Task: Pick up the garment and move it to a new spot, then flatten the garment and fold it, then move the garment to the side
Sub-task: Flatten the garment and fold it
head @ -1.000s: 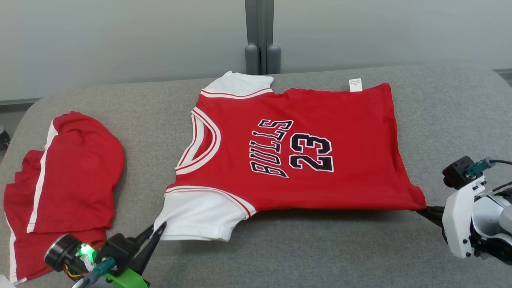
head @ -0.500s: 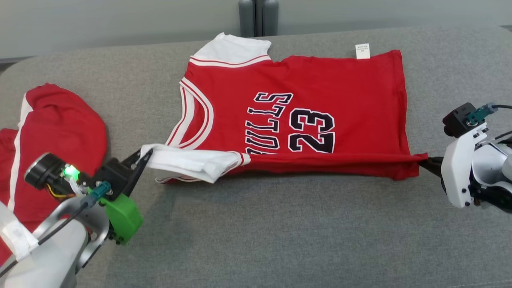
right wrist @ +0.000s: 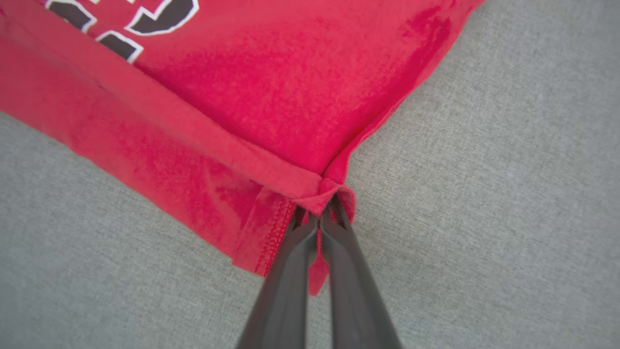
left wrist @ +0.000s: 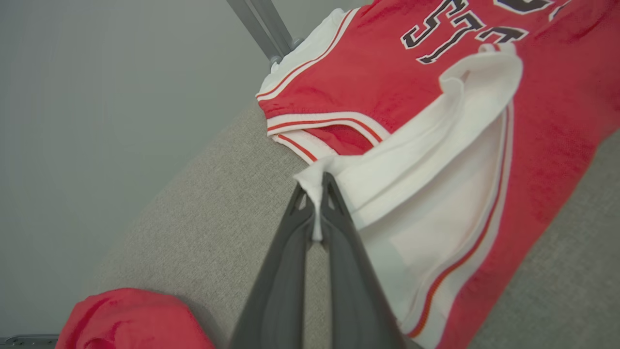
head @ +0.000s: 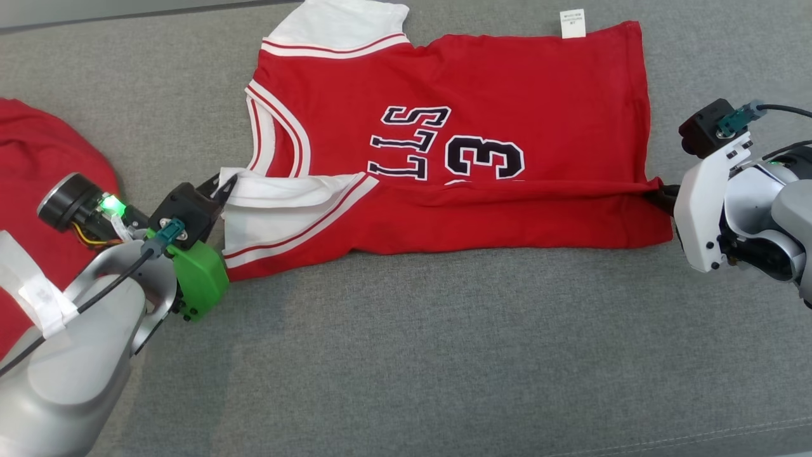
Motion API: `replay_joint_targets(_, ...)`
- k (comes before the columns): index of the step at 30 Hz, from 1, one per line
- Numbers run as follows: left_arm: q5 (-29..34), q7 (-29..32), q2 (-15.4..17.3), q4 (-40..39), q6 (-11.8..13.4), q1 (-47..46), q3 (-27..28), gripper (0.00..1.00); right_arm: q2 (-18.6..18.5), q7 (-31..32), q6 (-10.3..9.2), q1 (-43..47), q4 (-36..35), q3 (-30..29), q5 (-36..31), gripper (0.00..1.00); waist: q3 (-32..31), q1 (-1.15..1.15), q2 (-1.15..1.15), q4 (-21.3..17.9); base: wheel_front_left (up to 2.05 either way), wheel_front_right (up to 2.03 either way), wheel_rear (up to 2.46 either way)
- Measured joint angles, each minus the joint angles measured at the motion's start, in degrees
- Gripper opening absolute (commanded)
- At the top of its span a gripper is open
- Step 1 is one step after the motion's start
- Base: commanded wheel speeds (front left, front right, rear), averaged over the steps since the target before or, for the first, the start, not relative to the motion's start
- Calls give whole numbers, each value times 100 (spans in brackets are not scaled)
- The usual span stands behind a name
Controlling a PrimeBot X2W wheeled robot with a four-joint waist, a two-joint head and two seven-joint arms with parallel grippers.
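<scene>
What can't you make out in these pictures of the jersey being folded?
- Jersey print, head view: the folded-over near edge covers the start of the word and whatever precedes the 3.
- White tag, head view: its print is too small to read.
- Second red garment, head view: cut off by the left edge, partly behind the left arm.
- Right claw tips, head view: buried in the hem corner it pinches.
</scene>
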Motion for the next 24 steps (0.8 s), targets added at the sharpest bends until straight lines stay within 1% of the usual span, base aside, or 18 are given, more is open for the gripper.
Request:
replay_joint_targets(3,33,-99,-78,304,0,-207,-53,0,100,-23,0,-38,76,11,-36,0,85,0,0,-36,0,0,0)
replay_joint_targets(7,11,-268,-276,667,24,-405,-22,0,172,-67,0,-104,166,16,-36,0,156,0,0,-69,0,0,0)
replay_joint_targets(8,0,-300,-314,758,24,-435,-26,0,208,-97,0,-106,226,21,-34,36,161,0,0,-79,0,0,0)
replay_joint_targets(9,-40,-319,-356,854,24,-458,-14,5,226,-194,0,-120,263,26,-58,96,168,0,0,-88,0,0,0)
replay_joint_targets(10,-71,-342,-387,924,29,-481,-1,46,246,-221,0,-134,322,19,-31,100,175,0,0,-95,0,0,0)
replay_joint_targets(11,-96,-343,-434,1013,55,-516,12,95,274,-294,-1,-165,387,26,-26,100,183,0,0,-103,0,0,0)
replay_joint_targets(12,-141,-314,-474,1126,75,-539,36,100,302,-365,-1,-201,441,25,-33,100,186,0,0,-111,0,0,0)
replay_joint_targets(14,-243,-263,-558,1310,113,-552,78,100,355,-528,-1,-222,500,22,-9,100,168,0,0,-120,0,0,0)
replay_joint_targets(16,-339,-435,-648,1418,278,-556,227,100,399,-873,-1,-220,586,-15,69,100,126,0,0,-123,0,0,0)
replay_joint_targets(20,-662,-836,-850,1488,535,-545,552,100,442,-1934,-1,-187,753,-303,179,100,-10,0,0,-118,0,0,0)
replay_joint_targets(24,-1031,-1128,-1023,1277,749,-346,970,100,503,-2896,-1,126,823,-478,246,100,-200,0,0,-113,0,0,0)
